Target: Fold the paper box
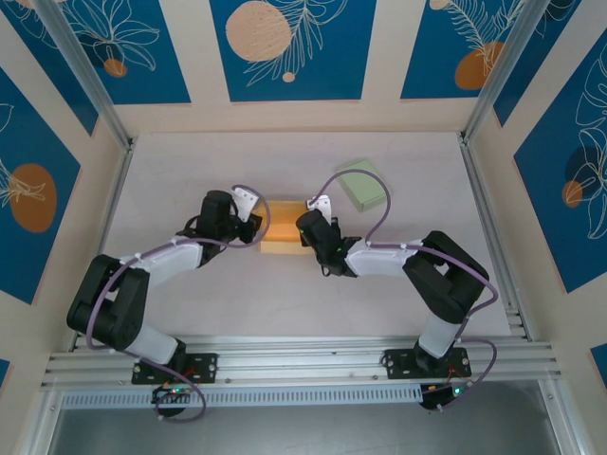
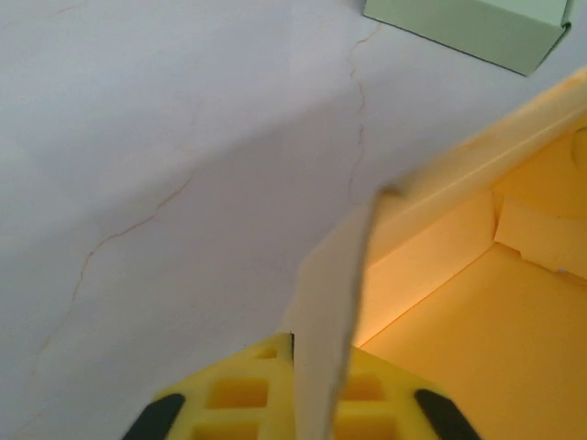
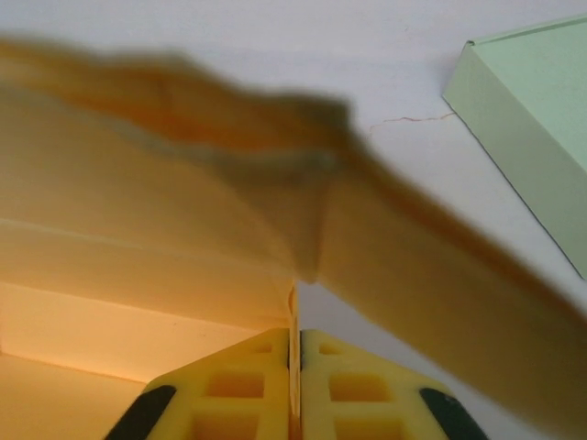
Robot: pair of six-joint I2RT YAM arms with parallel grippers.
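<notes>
The yellow paper box [image 1: 283, 237] lies open on the table's middle, between my two grippers. My left gripper [image 1: 254, 224] is at the box's left side. In the left wrist view the gripper [image 2: 316, 353] is shut on the box's upright left wall [image 2: 335, 284], with the box's inside [image 2: 477, 339] to its right. My right gripper [image 1: 309, 226] is at the box's right side. In the right wrist view it [image 3: 295, 341] is shut on a thin edge of the box's wall [image 3: 138, 238], and a blurred flap [image 3: 440, 275] runs across above the fingers.
A pale green closed box [image 1: 366, 185] lies behind and to the right of the paper box; it also shows in the left wrist view [image 2: 477, 23] and in the right wrist view [image 3: 541, 110]. Metal frame rails border the white table [image 1: 190, 171].
</notes>
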